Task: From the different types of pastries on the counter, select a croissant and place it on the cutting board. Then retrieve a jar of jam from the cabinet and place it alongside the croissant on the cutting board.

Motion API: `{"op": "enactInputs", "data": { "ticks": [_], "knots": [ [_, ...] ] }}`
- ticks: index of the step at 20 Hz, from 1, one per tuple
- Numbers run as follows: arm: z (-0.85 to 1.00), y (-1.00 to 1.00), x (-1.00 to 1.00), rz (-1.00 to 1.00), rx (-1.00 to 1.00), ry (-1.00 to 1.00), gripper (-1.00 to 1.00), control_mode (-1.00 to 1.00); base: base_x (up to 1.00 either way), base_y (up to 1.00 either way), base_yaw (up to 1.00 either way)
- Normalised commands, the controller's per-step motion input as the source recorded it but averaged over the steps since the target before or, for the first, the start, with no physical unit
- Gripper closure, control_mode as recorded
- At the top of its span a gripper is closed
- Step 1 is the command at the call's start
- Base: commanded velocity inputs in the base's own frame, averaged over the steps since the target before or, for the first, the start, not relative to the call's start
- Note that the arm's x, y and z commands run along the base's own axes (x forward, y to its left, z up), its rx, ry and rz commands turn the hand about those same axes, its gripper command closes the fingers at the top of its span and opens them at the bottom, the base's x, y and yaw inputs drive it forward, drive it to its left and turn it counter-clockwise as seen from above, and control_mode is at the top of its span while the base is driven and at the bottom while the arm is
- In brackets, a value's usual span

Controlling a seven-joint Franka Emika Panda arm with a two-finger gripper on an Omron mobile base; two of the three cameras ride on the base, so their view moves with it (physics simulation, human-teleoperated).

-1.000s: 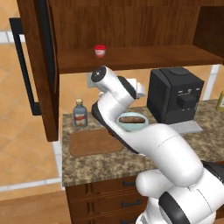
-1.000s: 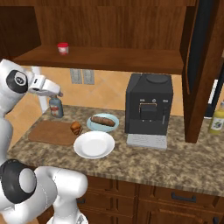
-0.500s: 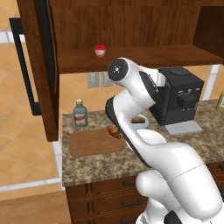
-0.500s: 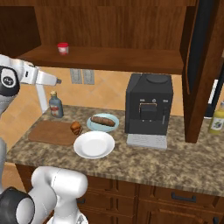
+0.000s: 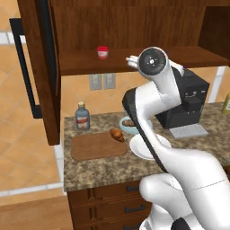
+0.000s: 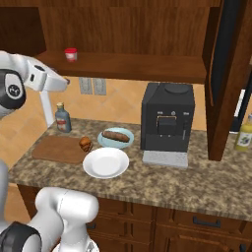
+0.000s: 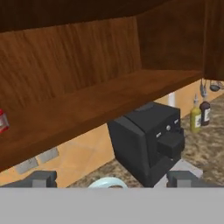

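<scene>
Raising the arm from the cutting board (image 5: pixel 96 147) to shelf height, I see the hand (image 7: pixel 111 178) empty, fingers apart. Croissant (image 5: pixel 117 134) rests at the board's edge; jar of jam (image 5: pixel 103 52) stands on the cabinet shelf, next target.

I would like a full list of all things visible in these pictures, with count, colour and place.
jar of jam: one, red lid, on the cabinet shelf.
cabinet: one, dark brown, doors open, above the counter.
croissant: one, golden-brown, at the cutting board's right edge.
cutting board: one, reddish-brown, left on the counter.
counter: one, speckled brown-grey.
bar-shaped pastry: one, dark brown, in a pale blue bowl.
plate: one, white, in front of the bowl.
blue-grey bottle: one, tan cap, behind the board.
coffee machine: one, black, right of the bowl.
yellow bottle: one, far right.
hand: one, dark fingertips apart, raised near shelf level.
</scene>
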Motion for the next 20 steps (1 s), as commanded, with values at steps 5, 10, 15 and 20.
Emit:
{"op": "enactInputs", "data": {
  "ticks": [5,10,15,20],
  "knots": [
    [0.36,0.02,0.56,0.12,0.20,0.02,-1.00,-1.00,0.00,0.00,0.00],
    [0.27,0.01,0.12,0.08,0.03,-0.01,-1.00,-1.00,0.00,0.00,0.00],
    [-0.02,0.38,-0.05,0.12,-0.01,-0.07,-1.00,-1.00,0.00,0.00,0.00],
    [0.03,0.61,0.03,0.36,0.00,-0.29,-1.00,-1.00,0.00,0.00,0.00]
  ]
}}
